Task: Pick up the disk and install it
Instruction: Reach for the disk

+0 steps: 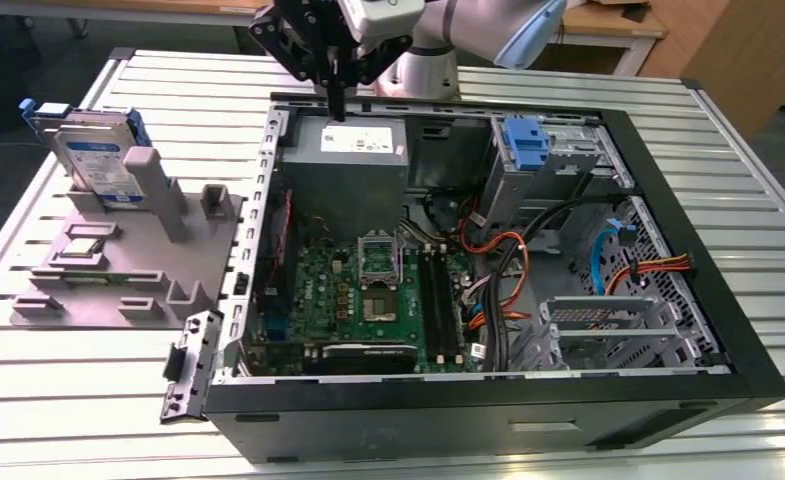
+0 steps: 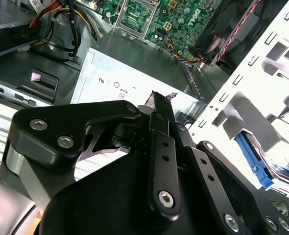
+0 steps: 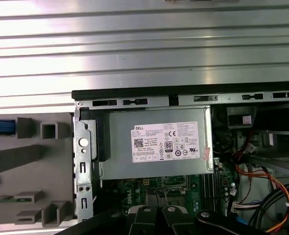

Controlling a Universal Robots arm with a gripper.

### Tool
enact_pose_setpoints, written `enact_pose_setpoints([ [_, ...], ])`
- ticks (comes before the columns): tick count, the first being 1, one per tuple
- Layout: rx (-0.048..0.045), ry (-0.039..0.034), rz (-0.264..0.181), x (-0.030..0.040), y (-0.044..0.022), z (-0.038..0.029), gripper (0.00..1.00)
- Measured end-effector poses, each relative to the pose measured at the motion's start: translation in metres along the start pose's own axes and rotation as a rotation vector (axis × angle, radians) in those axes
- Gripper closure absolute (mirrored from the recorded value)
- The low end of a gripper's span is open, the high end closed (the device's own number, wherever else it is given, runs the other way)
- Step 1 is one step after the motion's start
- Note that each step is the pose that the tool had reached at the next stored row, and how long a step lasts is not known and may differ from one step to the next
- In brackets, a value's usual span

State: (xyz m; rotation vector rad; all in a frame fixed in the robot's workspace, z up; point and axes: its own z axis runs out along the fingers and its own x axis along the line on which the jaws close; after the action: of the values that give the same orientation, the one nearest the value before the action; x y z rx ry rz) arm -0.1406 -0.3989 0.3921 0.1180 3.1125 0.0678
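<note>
The disk (image 1: pixel 99 160) stands on edge in a grey holder (image 1: pixel 112 265) near the far corner of the surface (image 1: pixel 72 375), at the exterior view's left, well apart from the arm (image 1: pixel 479 30). The jaws are together, gripping nothing. They hang just above the power supply (image 1: pixel 359 140) at the far edge of the open computer case (image 1: pixel 746 340).

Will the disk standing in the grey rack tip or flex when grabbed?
Probably rigid: the disk looks like a metal slab in a blue frame. Standing on edge in the grey rack, it may tip if nudged sideways.
</note>
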Motion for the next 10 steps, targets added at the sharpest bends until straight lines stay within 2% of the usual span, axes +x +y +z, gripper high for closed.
enact_pose_setpoints([
  [10,0.0001,0.0002,0.000,0.0034,-0.0003,0.0006,0.90],
])
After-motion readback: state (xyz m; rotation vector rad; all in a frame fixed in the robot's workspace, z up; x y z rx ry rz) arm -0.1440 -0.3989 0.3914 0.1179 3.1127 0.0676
